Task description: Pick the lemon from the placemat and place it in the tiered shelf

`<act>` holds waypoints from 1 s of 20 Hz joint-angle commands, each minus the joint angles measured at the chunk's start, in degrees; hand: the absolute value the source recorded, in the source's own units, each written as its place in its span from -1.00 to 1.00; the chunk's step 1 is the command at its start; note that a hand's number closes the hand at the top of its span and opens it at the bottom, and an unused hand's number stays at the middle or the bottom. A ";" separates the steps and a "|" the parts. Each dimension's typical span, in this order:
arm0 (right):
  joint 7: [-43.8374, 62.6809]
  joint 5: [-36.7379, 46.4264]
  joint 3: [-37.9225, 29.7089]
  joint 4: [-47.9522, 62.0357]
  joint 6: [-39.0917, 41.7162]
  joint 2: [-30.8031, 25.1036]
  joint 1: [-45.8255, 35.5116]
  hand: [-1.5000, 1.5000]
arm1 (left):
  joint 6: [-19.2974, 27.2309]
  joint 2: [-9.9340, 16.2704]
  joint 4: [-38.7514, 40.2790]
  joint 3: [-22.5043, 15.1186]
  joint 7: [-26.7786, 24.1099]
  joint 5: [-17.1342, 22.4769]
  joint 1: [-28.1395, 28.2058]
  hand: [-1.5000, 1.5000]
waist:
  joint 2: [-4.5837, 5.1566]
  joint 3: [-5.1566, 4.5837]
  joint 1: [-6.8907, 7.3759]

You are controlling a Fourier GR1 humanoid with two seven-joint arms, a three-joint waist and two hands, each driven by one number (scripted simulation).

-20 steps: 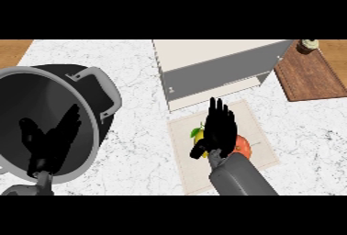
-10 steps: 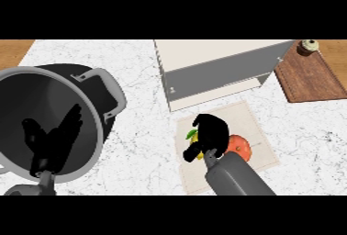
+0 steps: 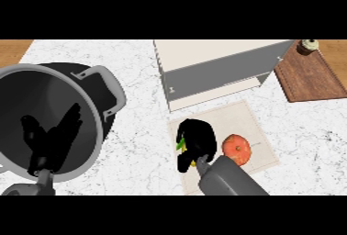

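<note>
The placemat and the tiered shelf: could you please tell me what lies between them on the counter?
Nothing: in the head view only a narrow strip of bare marble counter separates the placemat from the tiered shelf.

A single head-level view is looking steeply down onto the white marbled counter top [image 3: 136, 59], facing away from the robot's body, so the two grey forearms are entering from the lower edge. It is sitting close enough that the big dark grey pot [image 3: 51, 114] is filling the left side. The brown wooden board [image 3: 308, 75] is lying at the right edge, partly cropped.
</note>
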 commanded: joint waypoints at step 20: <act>10.63 -6.99 -11.21 -56.74 22.25 -4.91 -9.98 1.00 | -2.53 -1.99 5.85 1.48 -2.22 -0.46 2.37 0.00 | 0.57 -0.83 -1.49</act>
